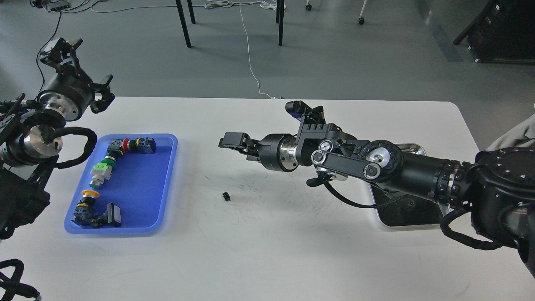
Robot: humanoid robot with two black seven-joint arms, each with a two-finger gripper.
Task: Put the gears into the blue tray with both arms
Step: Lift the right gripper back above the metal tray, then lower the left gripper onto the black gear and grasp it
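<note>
The blue tray holds five push-button switches (no gear inside); one gear lies on the table; right gripper hovers near it, left gripper raised, grip states unclear.

left hand raised, right hand outstretched

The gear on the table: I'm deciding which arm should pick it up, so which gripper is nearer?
Right. The right gripper hovers just above and behind the gear, while the left gripper is raised far off, beyond the blue tray.
</note>
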